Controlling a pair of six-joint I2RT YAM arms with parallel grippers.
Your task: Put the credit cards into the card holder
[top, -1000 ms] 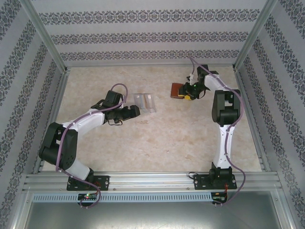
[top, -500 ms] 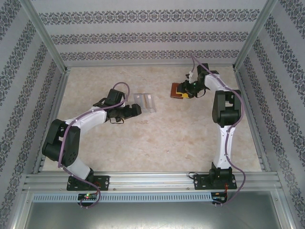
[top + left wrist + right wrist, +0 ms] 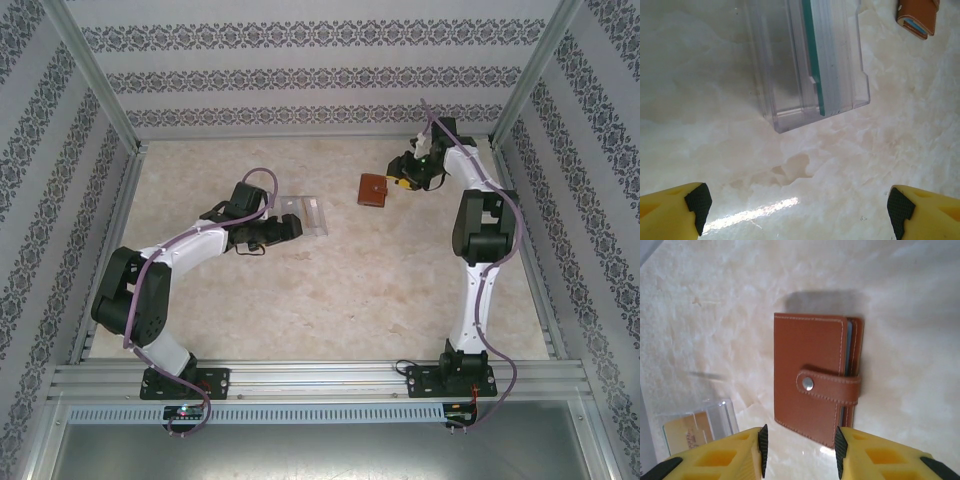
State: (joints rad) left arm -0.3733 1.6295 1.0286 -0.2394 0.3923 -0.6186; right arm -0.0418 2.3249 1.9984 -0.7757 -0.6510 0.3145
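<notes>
So, partway at best, I'd say. The small reddish-brown leather-look card holder (image 3: 810, 375) lies flat toward the far right of the marble-look table (image 3: 330, 300). It's folded shut with its clasp tab (image 3: 830, 386) snapped down. A thin pale blue card (image 3: 849, 347) edge peeks out of its open side, so at least one card looks stowed.

The clear plastic case (image 3: 790, 60), near the middle of the table toward the far edge, isn't empty. There's a flat teal card (image 3: 811, 55) standing on edge inside, and the right wrist view catches an orange-tan card (image 3: 685, 436) in it too.

The left claw (image 3: 799, 212) hangs just short of the case's near end, spread wide and holding nothing. The right claw (image 3: 801, 452) hovers by the holder's right edge, jaws partly apart, also empty.

My guess is the holder needs unsnapping again before those two can go in.
</notes>
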